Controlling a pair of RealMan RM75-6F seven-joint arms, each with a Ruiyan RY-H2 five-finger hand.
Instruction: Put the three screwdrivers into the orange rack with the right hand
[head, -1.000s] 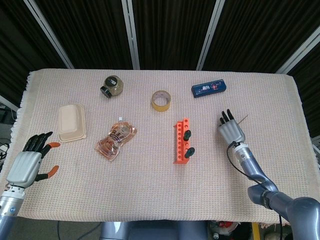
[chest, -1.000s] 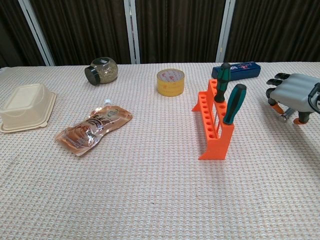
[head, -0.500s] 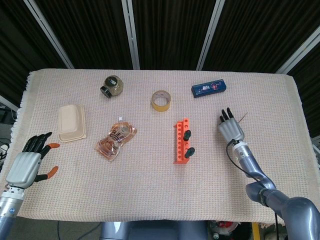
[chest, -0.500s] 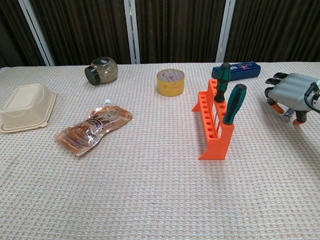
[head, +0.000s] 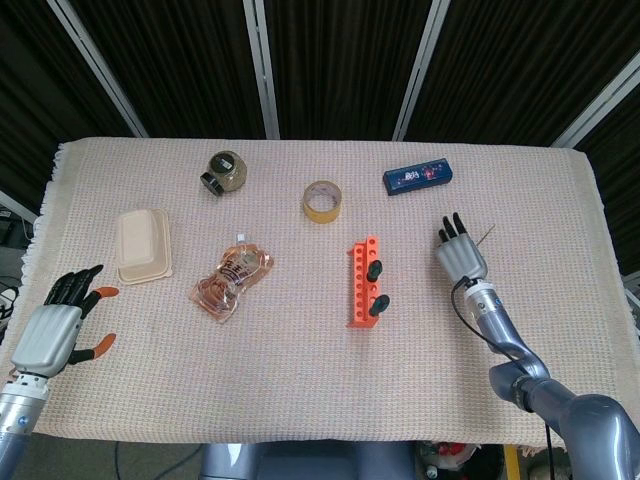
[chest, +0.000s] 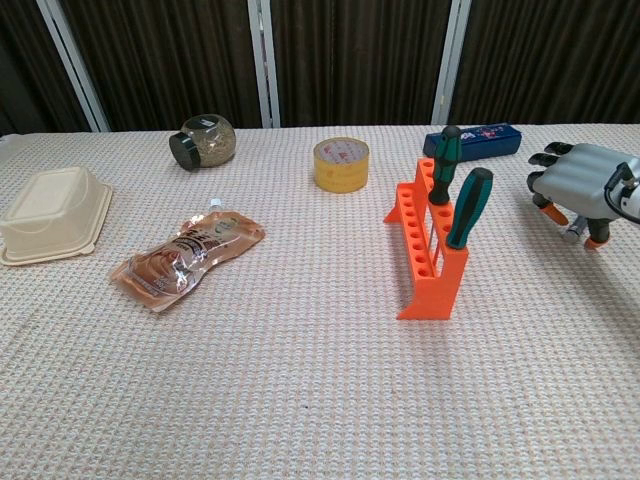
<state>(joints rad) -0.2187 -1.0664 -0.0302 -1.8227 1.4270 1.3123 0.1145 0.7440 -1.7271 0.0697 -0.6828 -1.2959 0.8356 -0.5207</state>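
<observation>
The orange rack (head: 362, 282) (chest: 428, 250) stands right of the table's middle. Two screwdrivers with green-black handles stand in it, one further back (head: 373, 269) (chest: 445, 152) and one nearer the front (head: 380, 304) (chest: 469, 206). My right hand (head: 460, 256) (chest: 581, 185) lies palm down to the right of the rack, fingers stretched forward. It covers the third screwdriver: its thin metal shaft (head: 488, 237) pokes out beside the fingers, and the handle's end shows between the thumb and a finger. My left hand (head: 55, 326) hovers at the front left table edge, fingers apart, holding nothing.
A blue box (head: 418, 177) lies behind the right hand. A tape roll (head: 322, 201), a jar (head: 225, 171), a beige lidded container (head: 143, 246) and an orange snack pouch (head: 231, 280) sit across the middle and left of the cloth-covered table (head: 300, 380).
The right hand has shifted slightly over the third screwdriver. The left hand has hardly moved. The rack and its two screwdrivers are unmoved.
</observation>
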